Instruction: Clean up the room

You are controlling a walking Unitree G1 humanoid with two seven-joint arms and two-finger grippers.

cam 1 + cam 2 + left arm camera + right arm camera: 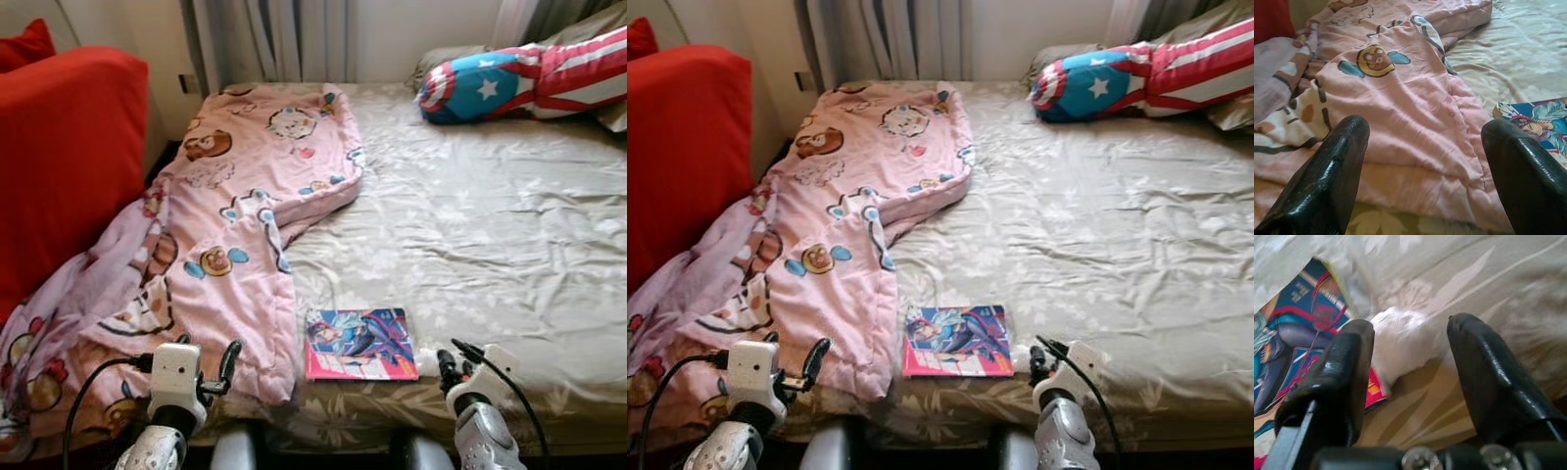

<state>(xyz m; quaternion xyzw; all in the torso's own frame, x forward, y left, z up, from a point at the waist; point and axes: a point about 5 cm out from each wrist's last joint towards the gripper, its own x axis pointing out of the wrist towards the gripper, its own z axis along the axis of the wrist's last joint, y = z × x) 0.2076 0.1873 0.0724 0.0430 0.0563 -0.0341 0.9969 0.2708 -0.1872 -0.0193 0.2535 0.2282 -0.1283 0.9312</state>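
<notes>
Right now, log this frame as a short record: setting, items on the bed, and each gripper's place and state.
setting: bed with a beige sheet, red sofa at its left side
blanket: pink blanket, rumpled over the bed's left part, spilling off the near-left edge
comic: comic flat near the bed's front edge, beside the blanket
tissue: white wad at the comic's right corner
pillow: star-and-stripes pillow at the far right
left gripper: left gripper open, raised before the blanket's hem
right gripper: right gripper open, fingers either side of the wad
</notes>
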